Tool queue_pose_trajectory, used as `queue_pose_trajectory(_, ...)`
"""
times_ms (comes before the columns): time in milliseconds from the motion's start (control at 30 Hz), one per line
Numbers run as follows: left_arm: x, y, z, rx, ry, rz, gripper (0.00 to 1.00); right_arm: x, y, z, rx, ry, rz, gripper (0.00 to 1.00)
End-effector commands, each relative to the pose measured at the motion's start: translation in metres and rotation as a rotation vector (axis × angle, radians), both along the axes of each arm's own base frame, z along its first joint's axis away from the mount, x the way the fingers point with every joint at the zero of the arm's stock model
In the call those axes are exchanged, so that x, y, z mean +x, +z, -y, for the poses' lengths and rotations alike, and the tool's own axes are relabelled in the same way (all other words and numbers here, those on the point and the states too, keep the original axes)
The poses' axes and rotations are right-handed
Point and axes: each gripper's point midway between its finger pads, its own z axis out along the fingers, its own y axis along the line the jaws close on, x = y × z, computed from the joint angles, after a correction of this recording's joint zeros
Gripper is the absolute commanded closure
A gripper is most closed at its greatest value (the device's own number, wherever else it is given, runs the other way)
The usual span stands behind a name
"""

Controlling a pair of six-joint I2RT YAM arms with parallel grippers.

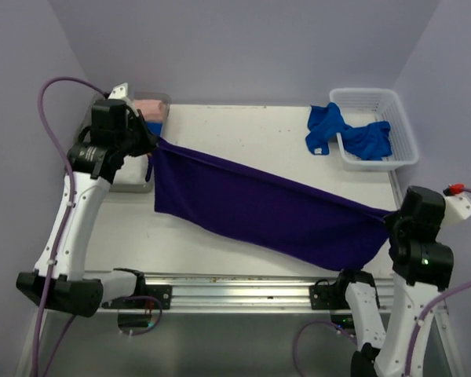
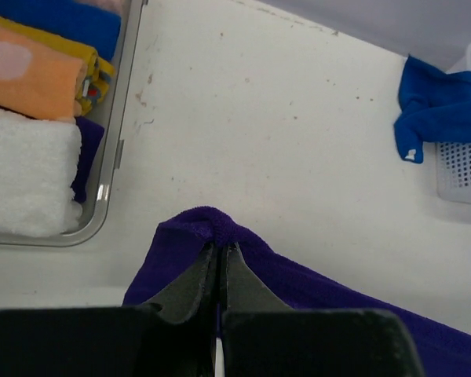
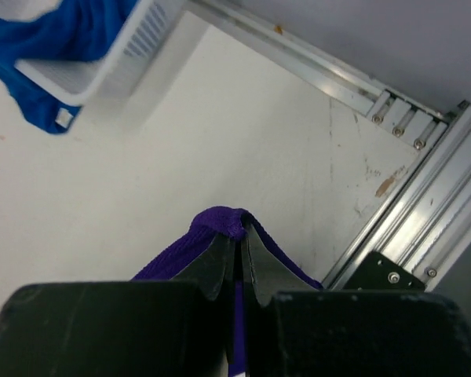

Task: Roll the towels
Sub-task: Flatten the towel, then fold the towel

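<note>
table [image 1: 243,129]: white, scuffed, speckled | far-left corner: grey tray [image 2: 112,157] | far-right corner: white basket [image 1: 406,141], blue towel [image 1: 323,129] spilling over its rim onto the tabletop | near edge: metal rail [image 1: 243,289]

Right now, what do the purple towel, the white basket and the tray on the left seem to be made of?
Purple towel: soft matte cloth, likely microfibre or terry; it has a fine fuzzy nap, and it drapes and sags. White basket: probably rigid moulded plastic, with slotted walls and a smooth rim. Tray: grey and slightly glossy; a bright glint on its rim suggests metal, though plastic is possible.
</note>
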Motion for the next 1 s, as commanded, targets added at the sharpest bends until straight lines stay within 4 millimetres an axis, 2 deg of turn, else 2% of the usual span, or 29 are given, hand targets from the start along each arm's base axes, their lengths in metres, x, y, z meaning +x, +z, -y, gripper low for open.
queue_pose_trajectory(0, 0.041, -0.069, -0.024, 0.128, 0.109, -0.162, 1.0, 0.031, -0.073, 0.011, 0.064, -0.049, -0.227, 1.0)
queue_pose_trajectory(33, 0.051, -0.083, -0.023, 0.13, 0.112, -0.184, 1.0, 0.045, -0.09, 0.009, 0.099, -0.037, -0.257, 1.0)
queue_pose_trajectory(67, 0.071, -0.112, -0.02, 0.137, 0.114, -0.237, 1.0, 0.07, -0.097, 0.011, 0.111, -0.032, -0.212, 1.0)
queue_pose_trajectory(133, 0.088, -0.138, -0.013, 0.118, 0.115, -0.299, 1.0, 0.095, -0.151, 0.008, 0.191, -0.035, -0.302, 1.0)
queue_pose_trajectory(167, 0.105, -0.159, -0.01, 0.117, 0.115, -0.335, 1.0, 0.119, -0.156, 0.013, 0.186, -0.033, -0.258, 1.0)
queue_pose_trajectory(233, 0.12, -0.179, -0.005, 0.102, 0.128, -0.361, 1.0, 0.137, -0.18, 0.015, 0.215, -0.04, -0.294, 1.0)
queue_pose_trajectory(267, 0.13, -0.195, -0.005, 0.11, 0.143, -0.394, 1.0, 0.156, -0.199, 0.018, 0.221, -0.031, -0.318, 1.0)
queue_pose_trajectory(333, 0.142, -0.202, -0.004, 0.11, 0.151, -0.394, 1.0, 0.18, -0.204, 0.021, 0.225, -0.013, -0.31, 1.0)
queue_pose_trajectory(367, 0.147, -0.214, -0.005, 0.12, 0.165, -0.413, 1.0, 0.186, -0.224, 0.022, 0.236, -0.008, -0.367, 1.0)
queue_pose_trajectory(400, 0.151, -0.218, -0.005, 0.123, 0.167, -0.416, 1.0, 0.191, -0.229, 0.021, 0.25, -0.003, -0.379, 1.0)
queue_pose_trajectory(433, 0.155, -0.219, -0.005, 0.123, 0.167, -0.416, 1.0, 0.202, -0.226, 0.024, 0.245, -0.003, -0.372, 1.0)
queue_pose_trajectory(500, 0.162, -0.223, -0.004, 0.13, 0.171, -0.42, 1.0, 0.214, -0.233, 0.025, 0.256, 0.003, -0.386, 1.0)
queue_pose_trajectory(600, 0.168, -0.227, -0.004, 0.137, 0.17, -0.426, 1.0, 0.224, -0.233, 0.026, 0.259, 0.009, -0.381, 1.0)
queue_pose_trajectory(800, 0.18, -0.23, 0.003, 0.114, 0.137, -0.414, 1.0, 0.225, -0.221, 0.027, 0.235, 0.042, -0.351, 1.0)
queue_pose_trajectory(833, 0.183, -0.228, 0.005, 0.114, 0.127, -0.404, 1.0, 0.226, -0.211, 0.028, 0.22, 0.05, -0.323, 1.0)
queue_pose_trajectory(967, 0.187, -0.224, 0.01, 0.111, 0.079, -0.391, 1.0, 0.223, -0.196, 0.023, 0.205, 0.106, -0.302, 1.0)
